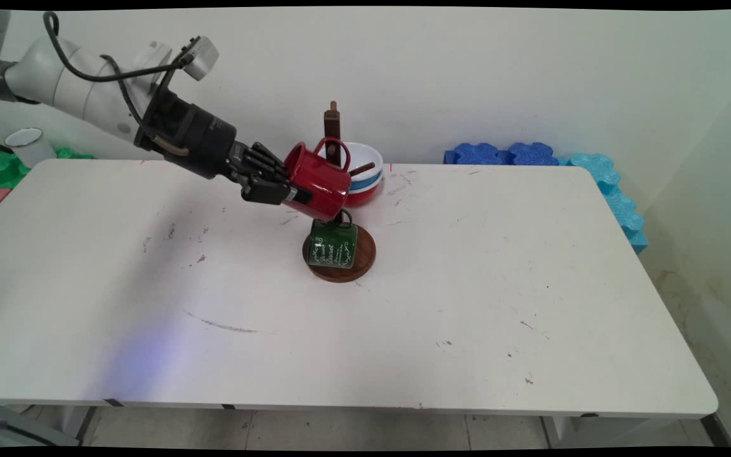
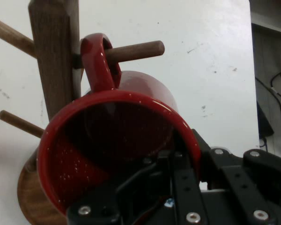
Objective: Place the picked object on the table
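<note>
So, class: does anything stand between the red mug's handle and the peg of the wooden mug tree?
Nothing visible does. The red mug, clamped at its rim by the pincer, already has its handle looped over the peg of the mug tree.

arm (image 1: 73,79): white, rounded links | black cables | black linkage, silver screws (image 2: 193,217)

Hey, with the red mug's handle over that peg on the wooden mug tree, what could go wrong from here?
1. The red mug has its handle close to the post, so it might bump the post.
2. The tool grips the rim one finger inside; pulling sideways could tip the mug tree.
3. The green mug hangs just below and might get knocked.
</note>
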`<state>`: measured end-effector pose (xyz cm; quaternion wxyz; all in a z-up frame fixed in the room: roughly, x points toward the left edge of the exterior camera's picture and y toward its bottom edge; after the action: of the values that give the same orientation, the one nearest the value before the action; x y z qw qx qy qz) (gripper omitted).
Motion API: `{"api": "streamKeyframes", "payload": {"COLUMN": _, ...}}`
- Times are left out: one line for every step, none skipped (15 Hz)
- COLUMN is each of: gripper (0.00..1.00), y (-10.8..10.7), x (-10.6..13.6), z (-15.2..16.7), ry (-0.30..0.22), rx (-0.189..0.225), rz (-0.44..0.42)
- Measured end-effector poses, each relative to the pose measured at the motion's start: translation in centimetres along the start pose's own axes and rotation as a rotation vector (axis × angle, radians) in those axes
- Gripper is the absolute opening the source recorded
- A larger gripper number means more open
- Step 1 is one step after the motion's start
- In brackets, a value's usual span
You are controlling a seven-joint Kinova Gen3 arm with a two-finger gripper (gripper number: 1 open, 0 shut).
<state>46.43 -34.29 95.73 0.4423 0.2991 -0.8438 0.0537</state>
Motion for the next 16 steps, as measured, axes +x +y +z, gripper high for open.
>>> {"api": "streamKeyframes", "payload": {"gripper": 0.00, "y": 0.1, "x": 0.1, "z": -0.1, "ry": 0.000, "rx": -0.001, "rz": 0.009}}
{"api": "streamKeyframes", "payload": {"gripper": 0.00, "y": 0.1, "x": 0.1, "z": -0.2, "ry": -0.001, "rx": -0.003, "rz": 0.017}}
{"api": "streamKeyframes", "payload": {"gripper": 0.00, "y": 0.2, "x": 0.1, "z": -0.3, "ry": -0.001, "rx": -0.005, "rz": 0.027}}
{"api": "streamKeyframes", "payload": {"gripper": 0.00, "y": 0.3, "x": 0.2, "z": -0.5, "ry": -0.002, "rx": -0.006, "rz": 0.041}}
{"api": "streamKeyframes", "payload": {"gripper": 0.00, "y": 0.4, "x": 0.2, "z": -0.6, "ry": -0.002, "rx": -0.007, "rz": 0.056}}
{"api": "streamKeyframes", "payload": {"gripper": 0.00, "y": 0.5, "x": 0.3, "z": -0.7, "ry": -0.003, "rx": -0.009, "rz": 0.069}}
{"api": "streamKeyframes", "payload": {"gripper": 0.00, "y": 0.6, "x": 0.3, "z": -0.8, "ry": -0.003, "rx": -0.010, "rz": 0.082}}
{"api": "streamKeyframes", "payload": {"gripper": 0.00, "y": 0.8, "x": 0.3, "z": -0.9, "ry": -0.003, "rx": -0.012, "rz": 0.093}}
{"api": "streamKeyframes", "payload": {"gripper": 0.00, "y": 0.9, "x": 0.4, "z": -1.0, "ry": -0.002, "rx": -0.013, "rz": 0.103}}
{"api": "streamKeyframes", "payload": {"gripper": 0.00, "y": 1.0, "x": 0.4, "z": -1.1, "ry": -0.002, "rx": -0.014, "rz": 0.112}}
{"api": "streamKeyframes", "payload": {"gripper": 0.00, "y": 1.2, "x": 0.4, "z": -1.3, "ry": -0.001, "rx": -0.016, "rz": 0.123}}
{"api": "streamKeyframes", "payload": {"gripper": 0.00, "y": 1.4, "x": 0.5, "z": -1.4, "ry": 0.000, "rx": -0.019, "rz": 0.134}}
{"api": "streamKeyframes", "payload": {"gripper": 0.00, "y": 1.5, "x": 0.5, "z": -1.5, "ry": 0.000, "rx": -0.021, "rz": 0.142}}
{"api": "streamKeyframes", "payload": {"gripper": 0.00, "y": 1.7, "x": 0.5, "z": -1.6, "ry": 0.001, "rx": -0.023, "rz": 0.148}}
{"api": "streamKeyframes", "payload": {"gripper": 0.00, "y": 1.9, "x": 0.5, "z": -1.8, "ry": 0.002, "rx": -0.026, "rz": 0.157}}
{"api": "streamKeyframes", "payload": {"gripper": 0.00, "y": 2.1, "x": 0.6, "z": -1.9, "ry": 0.003, "rx": -0.028, "rz": 0.165}}
